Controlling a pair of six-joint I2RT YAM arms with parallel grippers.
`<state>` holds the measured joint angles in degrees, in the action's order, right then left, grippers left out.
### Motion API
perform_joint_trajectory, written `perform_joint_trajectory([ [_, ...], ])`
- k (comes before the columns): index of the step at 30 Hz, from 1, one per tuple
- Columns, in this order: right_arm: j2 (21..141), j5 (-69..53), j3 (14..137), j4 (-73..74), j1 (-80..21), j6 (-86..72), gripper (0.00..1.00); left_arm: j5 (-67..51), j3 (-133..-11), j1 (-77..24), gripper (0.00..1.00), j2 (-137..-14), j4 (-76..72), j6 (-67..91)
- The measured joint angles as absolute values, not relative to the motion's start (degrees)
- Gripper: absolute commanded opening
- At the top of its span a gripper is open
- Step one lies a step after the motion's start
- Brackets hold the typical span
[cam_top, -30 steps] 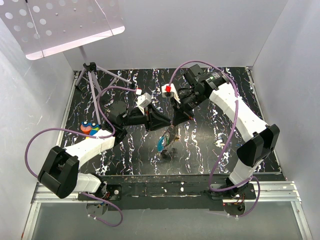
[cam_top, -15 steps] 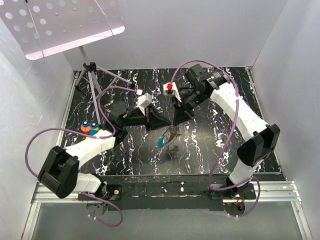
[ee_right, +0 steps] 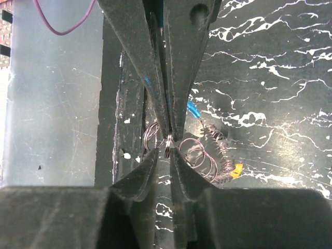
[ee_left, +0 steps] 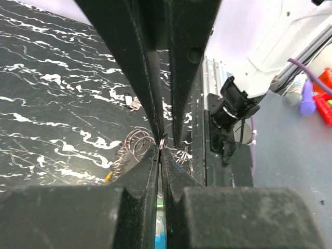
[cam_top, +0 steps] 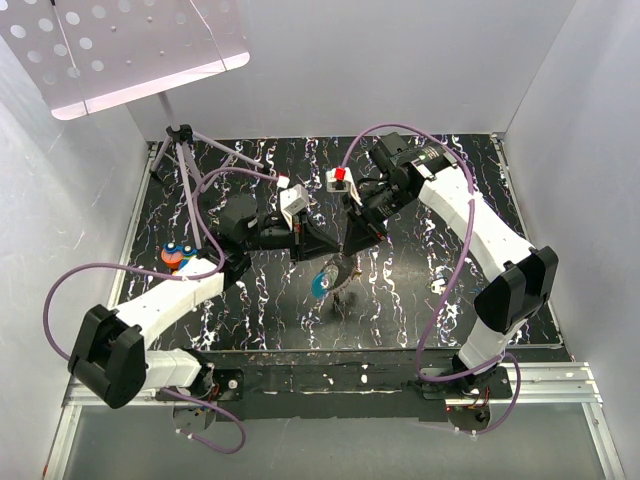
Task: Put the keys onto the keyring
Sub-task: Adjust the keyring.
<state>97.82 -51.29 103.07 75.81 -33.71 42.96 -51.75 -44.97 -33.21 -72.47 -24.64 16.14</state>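
Top external view is showing only both arms meeting mid-table [cam_top: 420, 210] above the keys [cam_top: 325, 282]. Wrist views are resolving it: my left gripper [ee_left: 160, 151] is clamping the keyring [ee_left: 162, 141] at its tips, and my right gripper [ee_right: 165, 155] is standing narrowly apart around it. Jaws are blocking most key heads, with wire coils [ee_right: 199, 155] lying beneath. Tripod [cam_top: 180, 145] is sitting far left. Versus a second ago, my left arm [cam_top: 170, 295] is sitting farther left.
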Motion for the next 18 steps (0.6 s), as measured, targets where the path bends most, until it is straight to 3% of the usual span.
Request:
perform_joint_trajectory([
  [2, 97.8, -52.1, 103.1, 75.7, -33.7, 43.5, 0.40, -51.1, -47.5, -33.2, 0.00, -71.4, -17.7, 12.3],
  [4, 97.8, -52.8, 103.5, 76.1, -33.7, 43.9, 0.45, -50.4, -50.5, -33.2, 0.00, -70.9, -10.9, 8.8],
  [13, 97.6, -52.5, 107.2, 76.4, -33.3, 45.0, 0.47, -46.6, -63.2, -33.1, 0.00, -71.0, 15.7, -6.2],
  [18, 92.9, -54.1, 101.5, 69.1, -31.5, 46.6, 0.47, -42.8, -70.7, -33.4, 0.00, -72.5, 28.4, -13.8],
])
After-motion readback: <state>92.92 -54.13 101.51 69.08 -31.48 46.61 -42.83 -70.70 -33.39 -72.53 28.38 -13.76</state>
